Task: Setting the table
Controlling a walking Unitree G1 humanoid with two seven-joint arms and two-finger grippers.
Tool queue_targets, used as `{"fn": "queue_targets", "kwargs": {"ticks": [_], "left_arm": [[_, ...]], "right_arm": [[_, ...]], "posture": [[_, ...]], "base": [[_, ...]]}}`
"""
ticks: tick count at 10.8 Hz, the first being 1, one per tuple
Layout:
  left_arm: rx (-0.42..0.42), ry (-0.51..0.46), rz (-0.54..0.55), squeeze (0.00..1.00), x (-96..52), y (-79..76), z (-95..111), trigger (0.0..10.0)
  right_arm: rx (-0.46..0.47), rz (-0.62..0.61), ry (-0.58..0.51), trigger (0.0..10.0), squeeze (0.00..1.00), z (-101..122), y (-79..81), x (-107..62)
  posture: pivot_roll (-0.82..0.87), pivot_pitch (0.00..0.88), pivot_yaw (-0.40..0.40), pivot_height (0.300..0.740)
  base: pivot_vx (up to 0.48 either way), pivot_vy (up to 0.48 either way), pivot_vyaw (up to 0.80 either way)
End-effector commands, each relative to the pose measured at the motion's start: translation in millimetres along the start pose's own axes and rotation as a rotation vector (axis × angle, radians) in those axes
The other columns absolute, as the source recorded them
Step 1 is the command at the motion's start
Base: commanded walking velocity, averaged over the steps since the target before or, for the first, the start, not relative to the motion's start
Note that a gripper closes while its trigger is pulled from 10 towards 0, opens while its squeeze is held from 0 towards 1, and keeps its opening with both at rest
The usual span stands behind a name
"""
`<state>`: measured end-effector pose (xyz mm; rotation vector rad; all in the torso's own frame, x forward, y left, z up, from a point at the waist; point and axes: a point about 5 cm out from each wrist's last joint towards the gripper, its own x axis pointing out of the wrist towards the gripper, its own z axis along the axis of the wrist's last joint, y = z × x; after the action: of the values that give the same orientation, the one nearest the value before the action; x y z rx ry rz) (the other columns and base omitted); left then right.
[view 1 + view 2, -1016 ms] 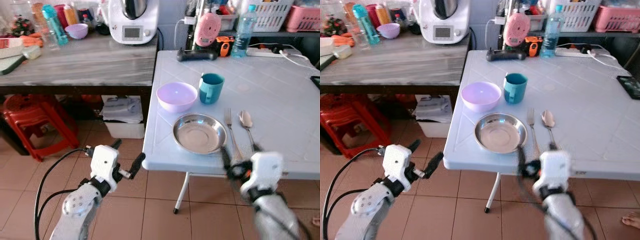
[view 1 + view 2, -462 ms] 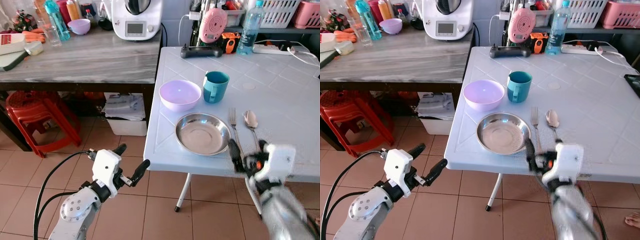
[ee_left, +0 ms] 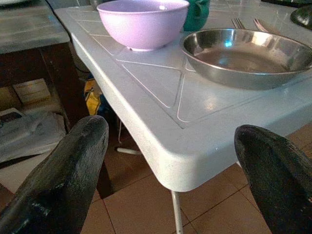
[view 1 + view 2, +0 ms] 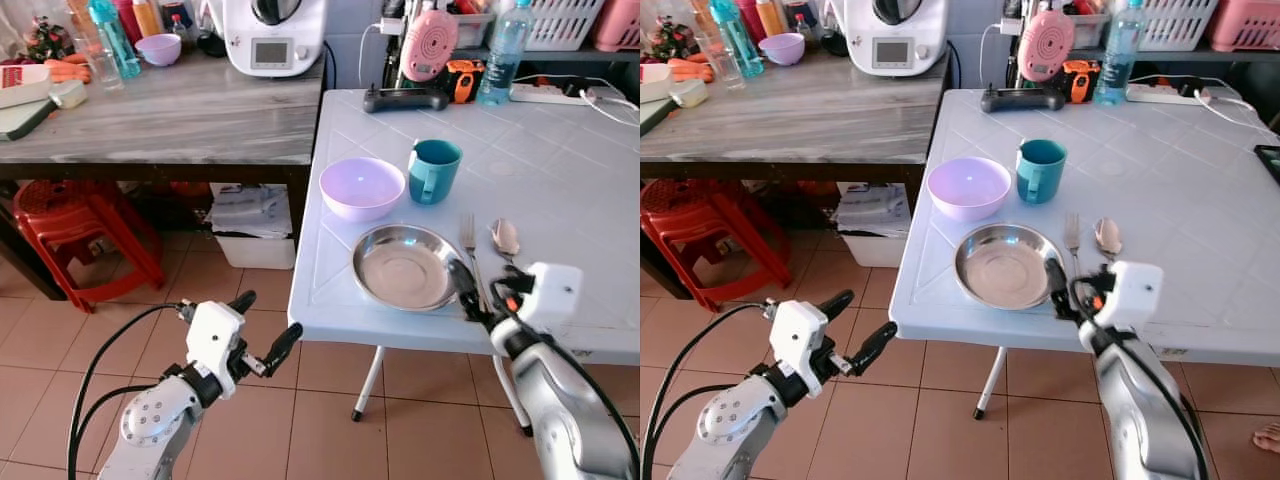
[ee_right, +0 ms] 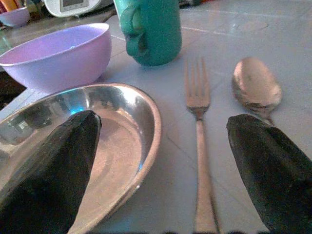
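Observation:
On the white table (image 4: pixel 560 200) a steel plate (image 4: pixel 403 266) lies near the front edge. A fork (image 4: pixel 468 238) and a spoon (image 4: pixel 503 240) lie just right of it. A lilac bowl (image 4: pixel 362 188) and a teal mug (image 4: pixel 433 170) stand behind the plate. My right gripper (image 4: pixel 485 287) is open at the table's front edge. In the right wrist view it (image 5: pixel 163 122) straddles the fork (image 5: pixel 197 105), one finger over the plate (image 5: pixel 117 131), the other before the spoon (image 5: pixel 256 85). My left gripper (image 4: pixel 265 322) hangs open and empty just off the table's corner (image 3: pixel 180 161).
A wooden counter (image 4: pixel 170 120) stands left of the table, with bottles and a kitchen machine (image 4: pixel 272 35). Red stools (image 4: pixel 75 230) and a box sit beneath it. A water bottle (image 4: pixel 499 55), a black controller (image 4: pixel 405 98) and a power strip line the table's far side.
My right gripper has moved slightly at the table's front edge, over the fork's handle. The camera has shifted slightly; the left arm has barely moved.

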<state>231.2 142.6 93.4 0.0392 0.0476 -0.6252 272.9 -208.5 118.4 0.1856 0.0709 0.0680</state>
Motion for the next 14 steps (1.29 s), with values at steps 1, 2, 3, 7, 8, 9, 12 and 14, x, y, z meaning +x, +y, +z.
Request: {"fn": "queue_targets", "kwargs": {"ticks": [1,2,3,7,8,9,12,14], "left_arm": [[0.020,0.004,-0.004,0.00,-2.3,0.8,3,10.0],[0.024,0.004,-0.008,0.00,-1.9,0.3,3,10.0],[0.028,0.004,-0.010,0.00,-1.9,0.5,4,10.0],[0.027,0.005,-0.009,0.00,-2.4,-1.1,4,10.0],[0.026,0.004,-0.011,0.00,-2.5,-1.7,4,10.0],[0.027,0.004,-0.012,0.00,-2.2,-1.5,4,10.0],[0.029,0.000,-0.020,0.00,-0.9,-1.6,5,10.0],[0.022,-0.012,-0.041,0.00,-0.7,-4.1,6,10.0]], "right_arm": [[0.028,0.022,0.027,10.0,0.00,-5,2.3,5.1],[0.077,0.048,0.057,10.0,0.00,-9,6.0,10.6],[0.104,0.068,0.070,10.0,0.00,-11,9.5,14.8],[0.144,0.149,0.138,0.0,0.00,-19,21.0,20.5],[0.155,0.165,0.159,0.0,0.00,-23,22.4,19.9],[0.158,0.167,0.163,0.0,0.00,-24,22.2,19.2],[0.181,0.167,0.188,0.0,0.00,-28,20.3,16.6],[0.199,0.142,0.210,0.0,0.00,-32,18.1,15.5]], "posture": [[0.02,0.102,0.057,0.740],[0.03,0.102,0.059,0.740],[0.03,0.103,0.059,0.740],[0.04,0.107,0.059,0.740],[0.04,0.107,0.059,0.740],[0.04,0.106,0.056,0.740],[0.03,0.104,0.058,0.740],[0.03,0.101,0.055,0.740]], "base": [[0.000,0.000,0.00],[0.000,0.000,0.00],[0.000,0.000,0.00],[0.000,0.000,0.00],[0.000,0.000,0.00],[0.000,0.000,0.00],[0.000,0.000,0.00],[0.000,0.000,0.00]]}}
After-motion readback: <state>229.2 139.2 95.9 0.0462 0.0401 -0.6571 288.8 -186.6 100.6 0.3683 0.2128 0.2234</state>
